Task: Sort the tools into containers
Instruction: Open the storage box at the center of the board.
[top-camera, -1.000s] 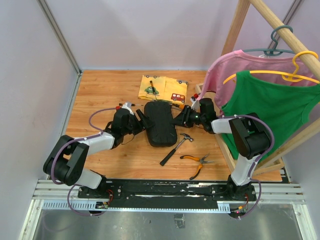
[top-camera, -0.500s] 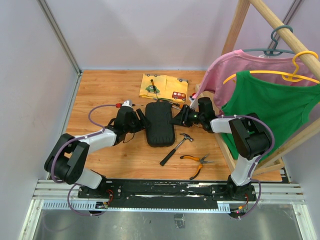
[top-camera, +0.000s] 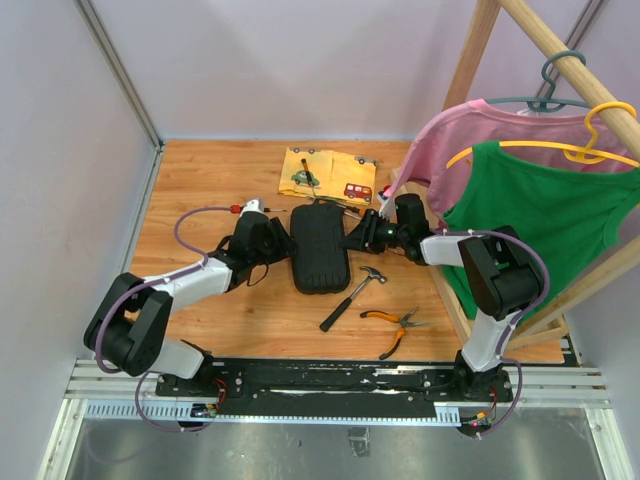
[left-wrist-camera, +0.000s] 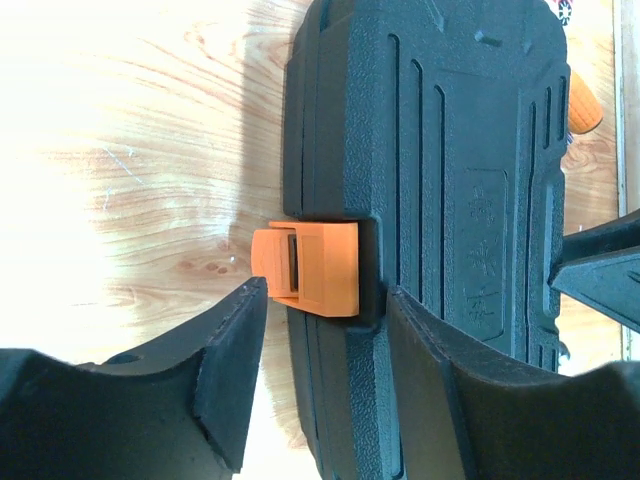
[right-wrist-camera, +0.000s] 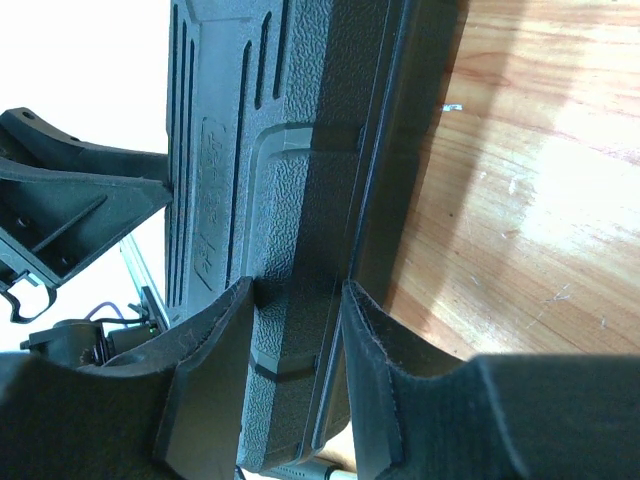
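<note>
The left hand (left-wrist-camera: 325, 300) is released: its jaws stand apart around the orange latch (left-wrist-camera: 310, 268) of the case (left-wrist-camera: 450, 180). One finger is over the table (left-wrist-camera: 130, 150) just beside the latch, and the other lies against the ribbed face. Only this wrist view shows the latch; from above the hand covers it.

The right hand (right-wrist-camera: 298, 290) grasps the opposite long edge of the case, one finger on the ribbed face and one on the side toward the table. This grip is clear only in its own wrist view.

The top view shows the case flat in the middle of the table, between the two hands. The hammer (top-camera: 352, 290) lies just beside its near right corner, and the pliers (top-camera: 392, 325) lie near the hammer. Behind the case is a yellow cloth (top-camera: 340, 185) with a screwdriver (top-camera: 308, 170) on it.
</note>
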